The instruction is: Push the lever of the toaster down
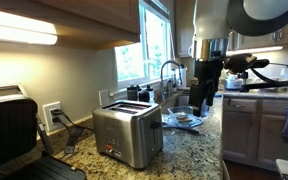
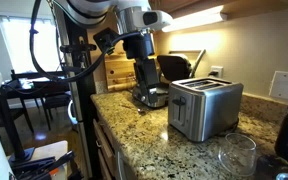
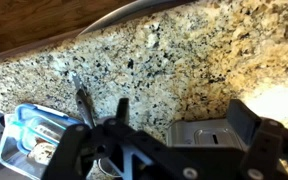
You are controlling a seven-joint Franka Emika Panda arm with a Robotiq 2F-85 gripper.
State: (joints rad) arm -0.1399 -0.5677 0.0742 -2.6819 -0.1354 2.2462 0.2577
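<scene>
We are at the approach step: nothing has touched the lever yet. The toaster (image 2: 206, 108) stands upright on the granite desk (image 2: 144, 135). In both exterior views the gripper (image 2: 144, 88) hangs well apart from it, at about 2 o'clock of the toaster in the first and 9 o'clock in the second, and above the desk. In the wrist view the fingers (image 3: 246, 120) stand spread with nothing between them. Only part of the toaster's lever end shows there, at about 5 o'clock of the picture, and a blue-rimmed container (image 3: 24, 125) lies at 8 o'clock.

We can pick out the lever itself; it is a small black knob in the exterior views. We judge it sits on a narrow end face, the one to the right of the red-dot face in the first exterior view.

To do this well, we would first bring the gripper across until that end face is fully in the wrist view. We would then press the fingers together so one firm tip meets the lever from 12 o'clock, and drive straight down. A slanted push could slip off the lever or slide the light toaster along the desk. We should also keep clear of the glass vessel (image 2: 234, 155) near its corner.
</scene>
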